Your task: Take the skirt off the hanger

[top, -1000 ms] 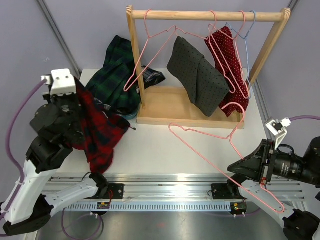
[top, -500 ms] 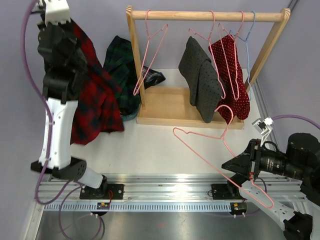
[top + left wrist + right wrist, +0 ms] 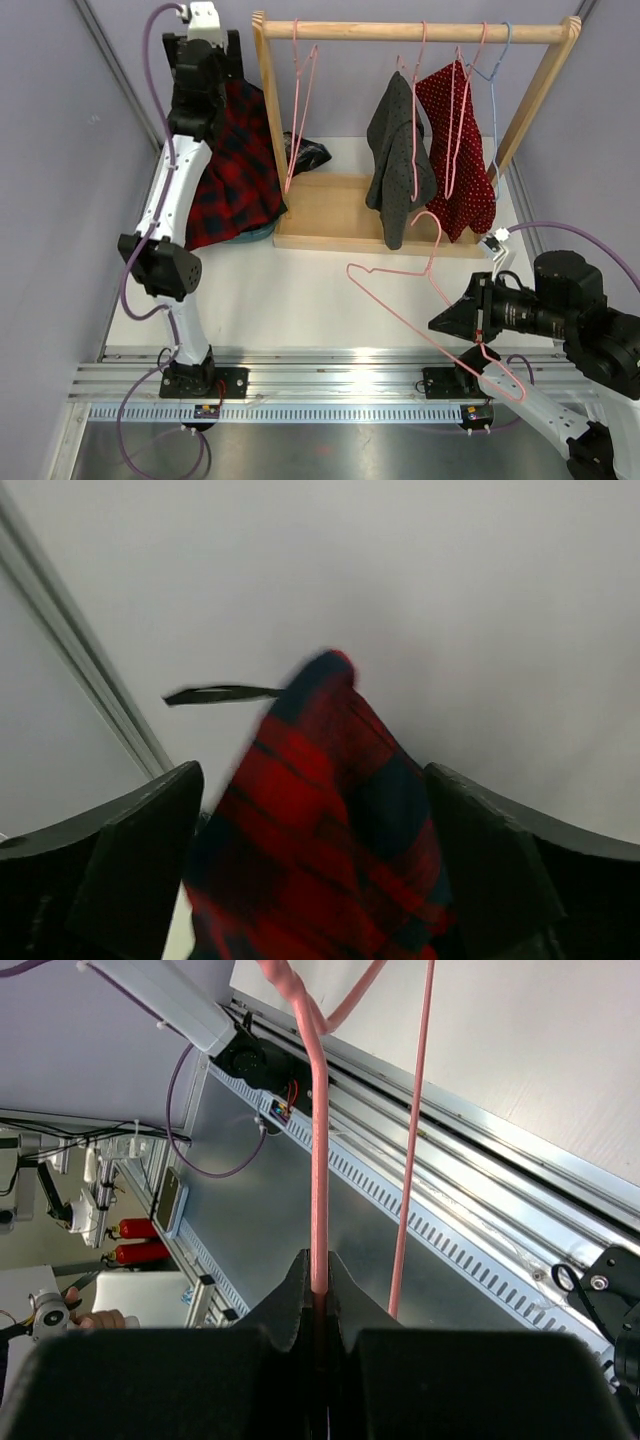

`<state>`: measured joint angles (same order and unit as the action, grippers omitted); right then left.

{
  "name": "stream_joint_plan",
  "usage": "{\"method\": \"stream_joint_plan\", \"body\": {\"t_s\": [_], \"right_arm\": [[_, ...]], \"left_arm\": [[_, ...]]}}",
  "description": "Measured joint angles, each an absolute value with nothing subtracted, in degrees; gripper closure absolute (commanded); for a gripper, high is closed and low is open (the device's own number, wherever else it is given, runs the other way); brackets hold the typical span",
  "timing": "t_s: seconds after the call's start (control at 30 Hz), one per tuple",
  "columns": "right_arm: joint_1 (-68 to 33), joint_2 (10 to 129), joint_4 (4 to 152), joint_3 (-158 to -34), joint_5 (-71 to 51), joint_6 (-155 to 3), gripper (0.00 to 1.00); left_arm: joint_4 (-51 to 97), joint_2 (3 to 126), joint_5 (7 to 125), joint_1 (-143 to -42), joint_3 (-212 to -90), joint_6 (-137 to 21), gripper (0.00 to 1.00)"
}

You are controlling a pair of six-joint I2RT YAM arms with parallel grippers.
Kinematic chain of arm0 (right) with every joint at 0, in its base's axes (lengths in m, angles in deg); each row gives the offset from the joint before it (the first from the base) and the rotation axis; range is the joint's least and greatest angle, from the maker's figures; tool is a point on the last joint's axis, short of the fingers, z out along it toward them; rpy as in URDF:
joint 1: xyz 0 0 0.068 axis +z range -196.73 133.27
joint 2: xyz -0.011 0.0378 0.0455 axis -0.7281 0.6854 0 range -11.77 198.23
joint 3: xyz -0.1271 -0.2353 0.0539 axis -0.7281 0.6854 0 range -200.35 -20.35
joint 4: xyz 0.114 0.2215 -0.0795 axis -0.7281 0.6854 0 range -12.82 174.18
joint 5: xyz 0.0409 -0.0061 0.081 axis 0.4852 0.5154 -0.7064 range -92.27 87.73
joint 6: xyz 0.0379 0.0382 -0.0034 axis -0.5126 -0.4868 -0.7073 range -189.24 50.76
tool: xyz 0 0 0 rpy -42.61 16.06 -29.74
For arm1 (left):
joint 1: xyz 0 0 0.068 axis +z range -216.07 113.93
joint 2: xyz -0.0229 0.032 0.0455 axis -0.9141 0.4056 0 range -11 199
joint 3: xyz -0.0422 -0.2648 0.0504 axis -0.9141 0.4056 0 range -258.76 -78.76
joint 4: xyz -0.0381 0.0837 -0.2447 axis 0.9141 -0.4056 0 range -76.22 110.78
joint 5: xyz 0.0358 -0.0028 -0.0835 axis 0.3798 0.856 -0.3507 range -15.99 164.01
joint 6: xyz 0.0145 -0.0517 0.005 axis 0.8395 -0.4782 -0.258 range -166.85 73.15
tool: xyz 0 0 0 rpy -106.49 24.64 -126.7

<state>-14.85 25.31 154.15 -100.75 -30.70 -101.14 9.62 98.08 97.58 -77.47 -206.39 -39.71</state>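
1. my left gripper [image 3: 312,780] is raised high over the far left corner of the table [image 3: 300,290]. its fingers stand wide apart, and the red plaid skirt [image 3: 235,165] is loose between them, not pinched.
2. the skirt is let go and dropping from that gripper, long axis near vertical. its top is at my fingers and its hem reaches the back left of the table.
3. my right gripper [image 3: 318,1270] is clamped tight on the wire of the pink hanger [image 3: 400,285], well above the table at the near right. the hanger is bare, with its hook pointing up toward the wooden rack [image 3: 400,32].
4. i judge the skirt is already off the hanger, so what is left is to let it settle and pull my left arm clear.
5. the relation that matters is that the skirt lies directly under and between my left fingers. the right arm is well apart from it and has no part in this.
6. the rack's left post stands just beside the skirt on its right, and the wall is close behind and to the left. the open room is toward me, over the bare near half of the table.
7. the risk i see is cloth catching on a finger as i draw back.
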Motion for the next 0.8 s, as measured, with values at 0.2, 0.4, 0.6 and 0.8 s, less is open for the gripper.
{"method": "stream_joint_plan", "body": {"t_s": [0.2, 0.4, 0.6, 0.8], "right_arm": [[-14.9, 32.6, 149.2, -109.7, -34.0, -101.2, 1.00], [-14.9, 44.7, 144.4, -122.0, -35.2, -99.5, 1.00], [-14.9, 60.8, 144.2, -138.8, -20.6, -95.3, 1.00], [-14.9, 74.0, 145.2, -150.2, -7.1, -92.4, 1.00]], "left_arm": [[3.5, 100.1, 98.5, -77.0, -194.0, -46.7, 0.01], [-0.8, 79.5, 96.4, -77.0, -172.3, -51.0, 0.01], [0.0, 51.2, 91.6, -77.4, -161.0, -55.1, 0.01], [-3.5, 32.9, 87.9, -79.7, -148.7, -58.8, 0.01]]}}
